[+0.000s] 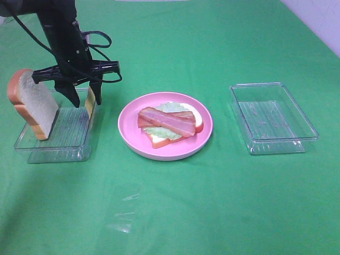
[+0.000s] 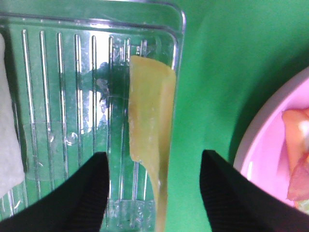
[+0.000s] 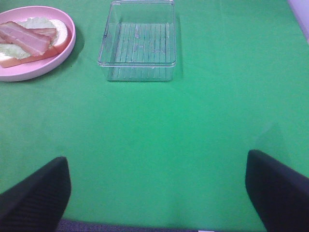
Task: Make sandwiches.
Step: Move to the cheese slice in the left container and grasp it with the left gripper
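Landmark: 1 pink plate (image 1: 127,135), mid-desk (image 1: 212,202).

On the plate is 1 part-built sandwich stack (image 1: 169,126). It has 1 bread slice (image 1: 159,141) at the bottom, pale lettuce (image 1: 170,108) over it and 2 bacon strips (image 1: 167,121) side by side on top.

There are 2 clear trays, one on each side of the plate and neither touching it.
- The left tray (image 1: 53,151) is on the left-arm side of the plate. It holds 1 more bread slice (image 1: 34,103), leaning upright at the wall far from the plate. It also holds 1 cheese slice (image 2: 149,111), standing on edge against the wall nearest the plate.
- The right tray (image 1: 273,119) is on the right-arm side of the plate.

Left hand (image 1: 86,101) is down in the left tray. Its jaws are apart with one finger on each side of the cheese, and the wrist view shows a gap on both sides, so it has no grip.

Right hand (image 3: 155,159) is over bare desk on the right-tray side of the plate, jaws spread wide and holding nothing.
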You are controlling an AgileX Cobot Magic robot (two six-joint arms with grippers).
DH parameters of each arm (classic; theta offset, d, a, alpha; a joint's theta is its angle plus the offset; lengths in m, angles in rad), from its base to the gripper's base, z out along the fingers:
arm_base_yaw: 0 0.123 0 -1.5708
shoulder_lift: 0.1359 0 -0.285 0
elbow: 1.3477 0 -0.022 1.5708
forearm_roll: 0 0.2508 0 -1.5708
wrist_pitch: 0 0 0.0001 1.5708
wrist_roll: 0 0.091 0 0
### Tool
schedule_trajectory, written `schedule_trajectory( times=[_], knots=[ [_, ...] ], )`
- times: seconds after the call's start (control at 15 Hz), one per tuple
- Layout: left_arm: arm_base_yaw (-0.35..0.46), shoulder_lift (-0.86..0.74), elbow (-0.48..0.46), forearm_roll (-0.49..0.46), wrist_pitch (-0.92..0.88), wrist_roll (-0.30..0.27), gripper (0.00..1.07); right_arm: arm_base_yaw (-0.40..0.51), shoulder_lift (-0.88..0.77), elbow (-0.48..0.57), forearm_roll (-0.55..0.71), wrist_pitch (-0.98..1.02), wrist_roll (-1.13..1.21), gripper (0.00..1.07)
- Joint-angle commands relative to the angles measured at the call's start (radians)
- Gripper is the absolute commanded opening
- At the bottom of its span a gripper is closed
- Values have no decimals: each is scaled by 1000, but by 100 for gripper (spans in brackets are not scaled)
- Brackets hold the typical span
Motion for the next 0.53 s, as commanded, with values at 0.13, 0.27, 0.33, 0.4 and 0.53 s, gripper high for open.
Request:
schedule_trajectory(
  times=[0.13,0.27,0.33,0.4,0.53],
  knots=[
    [-4,3,8,0,-3,-16,7,-5,-28,4,0,-4,-10,96],
    [-4,3,8,0,-2,-15,0,-5,-28,4,0,-4,-10,96],
    [-4,3,8,-1,-2,-16,0,-5,-28,4,0,-4,-10,96],
    [-4,3,8,-1,1,-15,0,-5,-28,4,0,-4,-10,96],
    [-4,0,8,-9,10,-15,0,-5,-28,4,0,-4,-10,96]
  ],
)
